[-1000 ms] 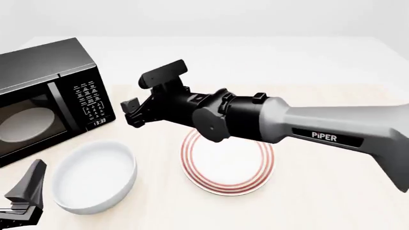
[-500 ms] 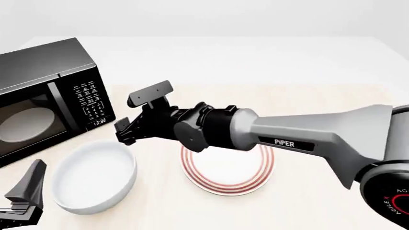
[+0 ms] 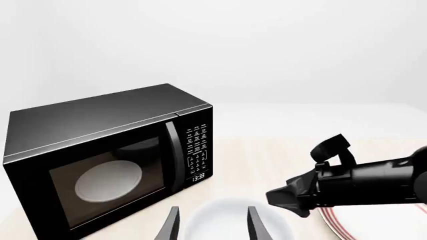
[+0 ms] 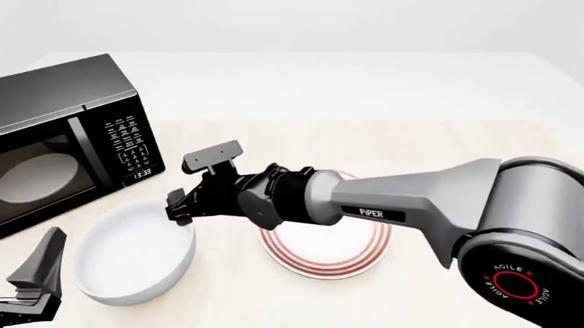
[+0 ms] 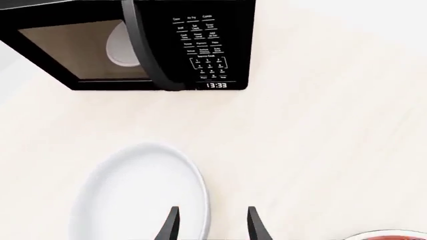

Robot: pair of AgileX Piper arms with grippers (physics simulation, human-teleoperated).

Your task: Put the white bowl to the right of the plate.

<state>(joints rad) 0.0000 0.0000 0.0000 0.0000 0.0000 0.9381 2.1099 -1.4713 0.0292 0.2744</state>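
The white bowl sits at the front left of the table, left of the plate with red rings. Reaching across the plate, my right gripper hangs low at the bowl's far right rim. In the right wrist view its open fingers straddle that rim of the white bowl, one over the inside and one outside. My left gripper stays at the front left corner, open and holding nothing. Its wrist view shows the bowl beyond its fingertips, and the right gripper beside the plate.
A black microwave with its door shut stands at the back left, close behind the bowl; a pale turntable disc shows through its glass. The right arm's grey link spans the table above the plate. Bare wood lies to the plate's right.
My right arm has swung left and come down, carrying its gripper from just above the bowl's far right rim down to it. Bowl, plate and left gripper have stayed put.
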